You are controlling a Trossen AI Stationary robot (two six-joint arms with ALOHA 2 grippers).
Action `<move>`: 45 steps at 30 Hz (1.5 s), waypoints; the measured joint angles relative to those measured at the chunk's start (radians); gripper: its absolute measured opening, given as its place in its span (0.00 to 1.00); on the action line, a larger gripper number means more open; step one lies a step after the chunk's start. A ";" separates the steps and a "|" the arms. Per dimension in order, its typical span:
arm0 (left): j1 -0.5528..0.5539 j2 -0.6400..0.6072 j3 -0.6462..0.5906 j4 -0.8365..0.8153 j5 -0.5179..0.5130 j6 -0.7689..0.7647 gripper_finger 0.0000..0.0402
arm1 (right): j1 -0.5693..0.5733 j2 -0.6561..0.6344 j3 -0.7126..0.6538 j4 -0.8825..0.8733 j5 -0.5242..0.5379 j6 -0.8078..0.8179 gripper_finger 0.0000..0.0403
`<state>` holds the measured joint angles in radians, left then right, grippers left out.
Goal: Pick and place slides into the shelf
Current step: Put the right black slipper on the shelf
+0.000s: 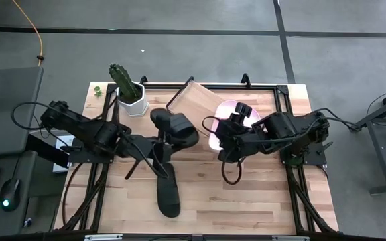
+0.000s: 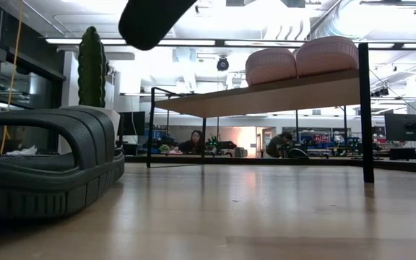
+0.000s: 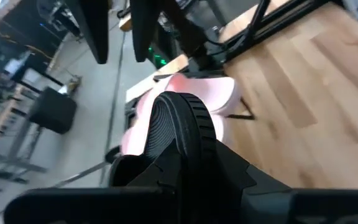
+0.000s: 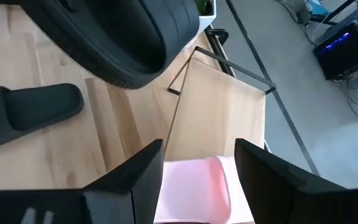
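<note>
My left gripper point(image 1: 154, 142) is shut on a black slide point(image 1: 177, 127), which hangs above the middle of the table; its ribbed sole point(image 3: 179, 130) shows in the lower middle of the left wrist view. The second black slide point(image 1: 168, 191) lies flat on its sole near the front edge. Two pale pink slides point(image 2: 269, 65) point(image 2: 327, 54) rest side by side on the slanted wooden shelf point(image 1: 200, 100) at the back. Above the pink slide point(image 4: 197, 183), my right gripper point(image 4: 197, 174) is open, a finger on either side of it in that view, apart from it. My left gripper holds the black slide at the end nearest the arm point(image 1: 163, 137), coming from the table's left and slanting a little downward. Its own body hides the place of contact in the wrist view. The slide is lifted clear of the table and tilted, its free end point(image 2: 154, 18) high.
A cactus in a white pot point(image 1: 129, 90) stands at the back left beside the shelf. The shelf's black wire frame point(image 2: 365, 108) rises from the table. A black cable point(image 1: 230, 175) loops under the right arm. Bare tabletop point(image 1: 260, 201) lies front right. People sit in the room beyond.
</note>
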<state>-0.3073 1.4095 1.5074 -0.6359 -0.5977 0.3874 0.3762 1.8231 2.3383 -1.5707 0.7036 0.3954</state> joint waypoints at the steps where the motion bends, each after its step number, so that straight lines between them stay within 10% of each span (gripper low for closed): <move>1: 0.000 -0.005 0.000 -0.002 -0.002 0.018 0.10 | -0.003 0.000 0.000 0.000 0.004 0.000 0.47; 13: 0.000 -0.074 0.000 0.011 -0.039 0.178 0.10 | -0.049 0.001 0.000 0.003 -0.005 -0.003 0.47; 25: -0.001 -0.084 0.056 0.162 0.154 0.233 0.10 | -0.083 0.002 0.000 0.144 -0.111 -0.043 0.47; 36: -0.001 -0.101 0.317 -0.105 0.198 0.016 0.10 | -0.091 -0.002 0.000 0.139 -0.208 0.471 0.47; 45: -0.001 -0.100 0.351 -0.264 0.238 0.196 0.10 | -0.202 -0.007 0.000 0.274 -0.395 0.639 0.47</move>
<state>-0.3080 1.3094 1.8580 -0.9001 -0.3595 0.5835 0.1742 1.8158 2.3380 -1.2971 0.3085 1.0340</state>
